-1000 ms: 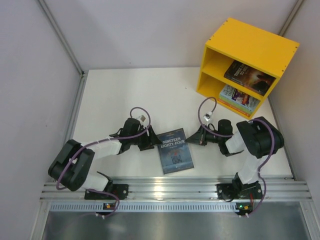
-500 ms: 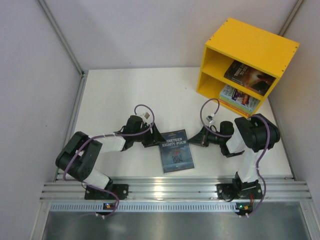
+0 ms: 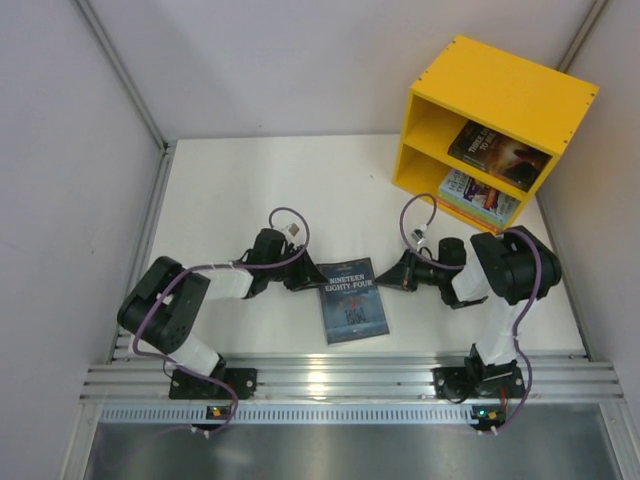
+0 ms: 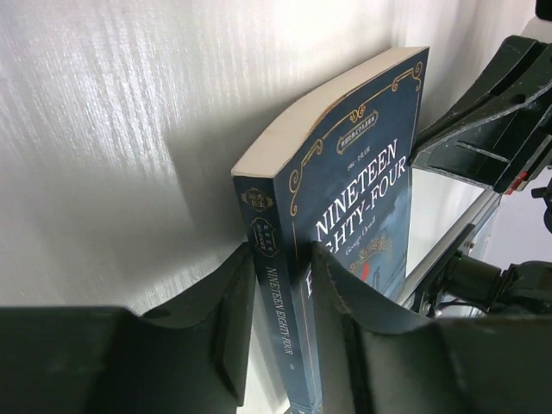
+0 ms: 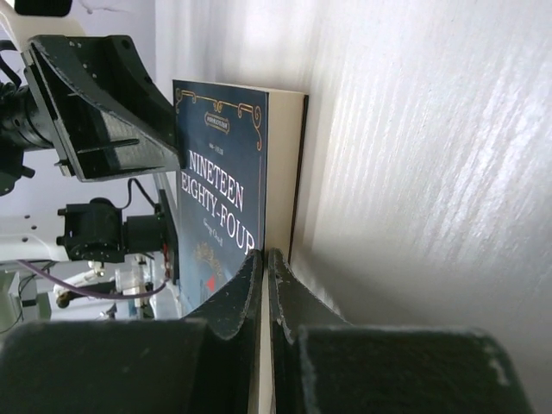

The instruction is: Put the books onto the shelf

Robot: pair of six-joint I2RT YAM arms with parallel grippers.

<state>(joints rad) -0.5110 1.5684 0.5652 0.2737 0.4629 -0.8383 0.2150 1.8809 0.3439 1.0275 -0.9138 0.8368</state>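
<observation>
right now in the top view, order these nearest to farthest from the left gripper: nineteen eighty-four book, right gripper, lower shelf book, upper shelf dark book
From the left gripper:
1. Nineteen Eighty-Four book, between its fingers.
2. right gripper, just across that book.
3. lower shelf book, back right, bottom compartment.
4. upper shelf dark book, back right, top compartment.

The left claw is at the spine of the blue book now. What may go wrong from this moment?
The left claw straddles the dark blue paperback book only at its spine, near one corner; lifted from there, the book may sag or slip out. The shut right claw sits at the page edge opposite; if it pushes further, it may bend pages or slide the book across the white table.
</observation>
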